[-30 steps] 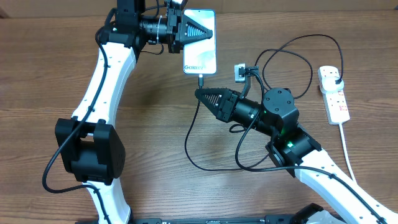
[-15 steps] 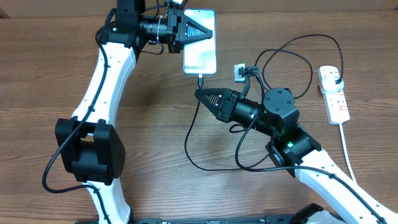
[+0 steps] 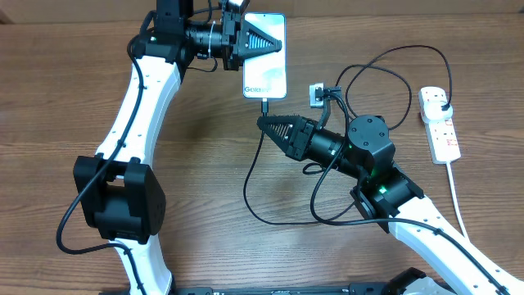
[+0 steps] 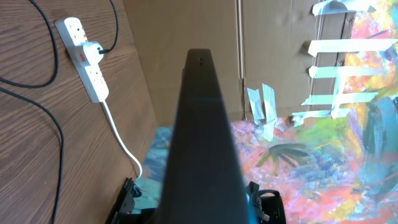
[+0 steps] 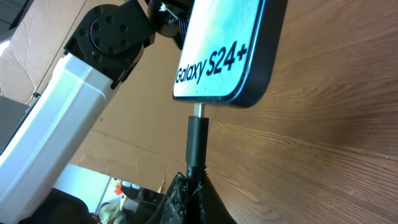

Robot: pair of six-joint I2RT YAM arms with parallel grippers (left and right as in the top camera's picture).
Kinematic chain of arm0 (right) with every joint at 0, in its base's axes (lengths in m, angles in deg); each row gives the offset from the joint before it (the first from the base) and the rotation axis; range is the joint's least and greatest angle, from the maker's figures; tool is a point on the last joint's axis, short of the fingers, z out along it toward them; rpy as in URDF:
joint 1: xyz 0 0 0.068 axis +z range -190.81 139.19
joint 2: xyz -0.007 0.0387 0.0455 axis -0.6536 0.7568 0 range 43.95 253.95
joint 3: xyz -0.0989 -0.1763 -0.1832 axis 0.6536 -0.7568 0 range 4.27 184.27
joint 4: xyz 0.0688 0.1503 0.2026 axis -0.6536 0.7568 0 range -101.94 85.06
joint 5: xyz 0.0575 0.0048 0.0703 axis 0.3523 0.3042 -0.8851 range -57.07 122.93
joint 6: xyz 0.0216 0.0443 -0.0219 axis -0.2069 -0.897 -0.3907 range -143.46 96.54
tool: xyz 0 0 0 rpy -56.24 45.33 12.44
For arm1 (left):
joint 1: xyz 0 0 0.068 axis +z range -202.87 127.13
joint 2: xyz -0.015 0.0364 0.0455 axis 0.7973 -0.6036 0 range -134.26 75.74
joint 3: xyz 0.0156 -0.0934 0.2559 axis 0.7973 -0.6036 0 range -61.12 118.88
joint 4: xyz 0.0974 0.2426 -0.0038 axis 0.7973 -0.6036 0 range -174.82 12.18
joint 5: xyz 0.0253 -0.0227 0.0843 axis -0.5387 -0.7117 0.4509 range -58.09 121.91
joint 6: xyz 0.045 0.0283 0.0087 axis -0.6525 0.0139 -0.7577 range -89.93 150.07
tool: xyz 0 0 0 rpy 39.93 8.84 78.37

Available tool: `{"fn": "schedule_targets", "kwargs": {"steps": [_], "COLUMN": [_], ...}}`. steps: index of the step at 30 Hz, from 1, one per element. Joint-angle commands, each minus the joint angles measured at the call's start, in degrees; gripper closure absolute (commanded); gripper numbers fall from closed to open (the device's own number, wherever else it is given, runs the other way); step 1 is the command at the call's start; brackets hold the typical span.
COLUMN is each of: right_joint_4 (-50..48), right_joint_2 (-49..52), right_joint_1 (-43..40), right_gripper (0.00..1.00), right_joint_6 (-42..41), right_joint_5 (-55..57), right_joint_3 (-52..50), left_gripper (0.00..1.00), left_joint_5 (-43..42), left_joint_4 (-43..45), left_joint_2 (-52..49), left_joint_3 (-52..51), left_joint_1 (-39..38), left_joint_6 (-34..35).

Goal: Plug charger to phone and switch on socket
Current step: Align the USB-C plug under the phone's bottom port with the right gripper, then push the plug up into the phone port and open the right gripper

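Note:
My left gripper [image 3: 260, 43] is shut on the phone [image 3: 264, 65] at the far middle of the table. The lit blue screen faces up, with the "Galaxy" text at the near end. In the left wrist view the phone [image 4: 202, 137] shows edge-on and dark between the fingers. My right gripper [image 3: 264, 123] is shut on the charger's small plug tip [image 5: 197, 134]. The tip's metal end meets the phone's [image 5: 227, 50] lower edge, with a short bit of metal showing. The black charger cable [image 3: 250, 197] loops across the table to the white socket [image 3: 439, 123] at the right, where its black plug [image 3: 443, 102] sits.
The small grey box [image 3: 316, 94] between the phone and the cable loops is my right wrist camera. The socket's thick white cord [image 3: 457, 197] runs toward the near right edge. In the left wrist view the socket [image 4: 84, 56] lies at upper left, with cardboard and a painted sheet beyond the table.
The phone and the left gripper have not moved. The right gripper holds the plug tip in the same place.

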Motion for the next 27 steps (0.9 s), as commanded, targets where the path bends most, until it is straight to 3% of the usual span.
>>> {"fn": "schedule_targets", "kwargs": {"steps": [1,27], "right_joint_4": [-0.74,-0.7], "right_joint_2": [0.17,0.17], "right_joint_1": [-0.55,-3.98], "right_gripper": [0.96,0.96], "right_joint_6": [0.22,0.22], "right_joint_5": [0.39,-1.46], "right_joint_3": [0.07,0.07], "left_gripper": [0.95,0.96], "left_joint_5": [-1.99,-2.01], "left_joint_4": [0.39,0.37], "left_joint_2": [1.81,1.79], "left_joint_3": [0.46,0.46], "left_joint_1": [-0.81,-2.62], "left_joint_6": [-0.72,-2.01]}}
